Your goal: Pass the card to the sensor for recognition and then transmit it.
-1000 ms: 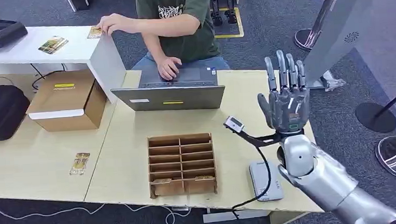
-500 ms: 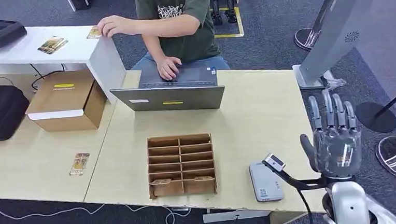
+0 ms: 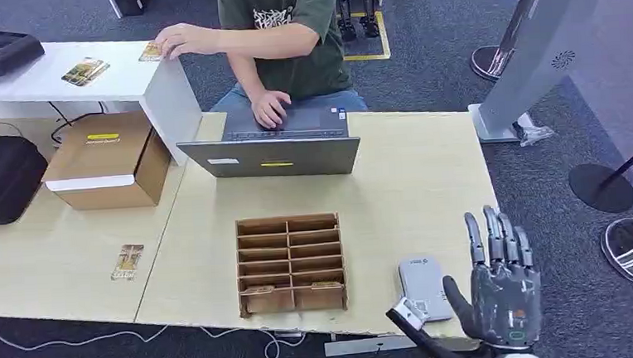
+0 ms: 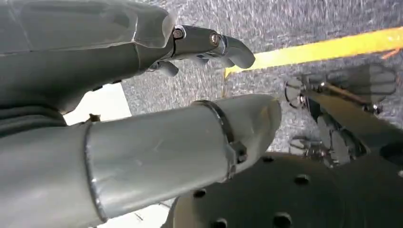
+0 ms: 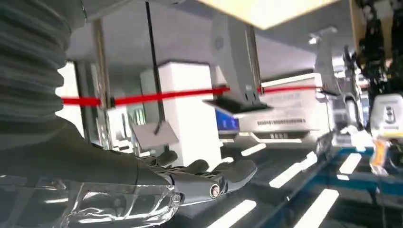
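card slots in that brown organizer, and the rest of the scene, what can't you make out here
- Organizer, head view: too small to tell what lies in its front slots.
- Sensor, head view: near end hidden by the wrist camera.
- Card print: too small to read.
- Right hand: wrist cut off by bottom edge.

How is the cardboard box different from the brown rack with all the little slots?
The cardboard box is closed, with a white strip and a yellow label; the slotted rack is open on top, split into two columns of compartments. The box stands beside the white shelf on the left table; the rack lies near the front edge of the middle table. The box looks bulkier, the rack flatter. Both are brown.
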Robot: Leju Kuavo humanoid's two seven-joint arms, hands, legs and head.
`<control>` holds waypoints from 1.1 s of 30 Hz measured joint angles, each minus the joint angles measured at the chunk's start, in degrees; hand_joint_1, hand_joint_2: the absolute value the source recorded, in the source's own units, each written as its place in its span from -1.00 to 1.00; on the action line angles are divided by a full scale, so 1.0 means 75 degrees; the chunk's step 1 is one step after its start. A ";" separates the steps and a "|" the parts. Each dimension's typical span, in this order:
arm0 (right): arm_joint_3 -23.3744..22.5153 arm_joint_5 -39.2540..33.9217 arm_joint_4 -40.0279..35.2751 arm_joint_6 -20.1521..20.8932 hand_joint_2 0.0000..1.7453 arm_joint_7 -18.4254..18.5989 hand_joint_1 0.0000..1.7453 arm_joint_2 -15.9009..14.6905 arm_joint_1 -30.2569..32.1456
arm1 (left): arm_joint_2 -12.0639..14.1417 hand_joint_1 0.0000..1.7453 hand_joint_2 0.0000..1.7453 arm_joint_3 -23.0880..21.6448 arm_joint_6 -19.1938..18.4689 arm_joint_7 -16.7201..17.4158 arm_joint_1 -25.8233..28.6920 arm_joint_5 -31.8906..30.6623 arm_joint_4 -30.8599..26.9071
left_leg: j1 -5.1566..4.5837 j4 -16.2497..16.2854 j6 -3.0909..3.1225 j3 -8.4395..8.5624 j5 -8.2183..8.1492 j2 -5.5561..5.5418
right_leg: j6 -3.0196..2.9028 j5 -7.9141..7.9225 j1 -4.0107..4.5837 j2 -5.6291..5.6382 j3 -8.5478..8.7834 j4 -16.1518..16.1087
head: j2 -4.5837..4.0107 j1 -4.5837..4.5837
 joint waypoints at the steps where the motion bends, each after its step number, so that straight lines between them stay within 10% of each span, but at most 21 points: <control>1: 0.0012 0.0000 0.0009 -0.0003 1.00 -0.0003 -1.00 0.0151 0.0068 | -0.0030 -1.00 -1.00 0.0000 0.0003 0.0000 -0.0002 -0.0003 -0.0052 | 0.0000 0.0000 0.0000 0.0002 0.0000 0.0001 | 0.0000 0.0000 0.0000 0.0002 -0.0001 0.0000 | 0.0000 0.0000; 11: -0.0344 -0.0023 0.0624 0.0143 1.00 -0.2072 -1.00 0.2860 0.0742 | -0.0351 -1.00 -1.00 0.0026 -0.0058 0.0087 -0.0028 -0.0134 -0.0545 | 0.0009 -0.0010 -0.0010 0.0016 -0.0006 0.0023 | -0.0015 -0.0014 0.0010 0.0012 -0.0007 0.0003 | 0.0000 -0.0003; 33: -0.0632 -0.0085 0.1078 -0.0464 1.00 -0.2098 -1.00 0.3221 0.0772 | -0.0391 -1.00 -1.00 0.0271 0.0003 0.0245 -0.0064 0.0003 -0.0580 | 0.0001 -0.0007 -0.0008 0.0014 -0.0006 0.0027 | -0.0010 -0.0010 0.0002 0.0016 0.0007 0.0002 | 0.0000 0.0006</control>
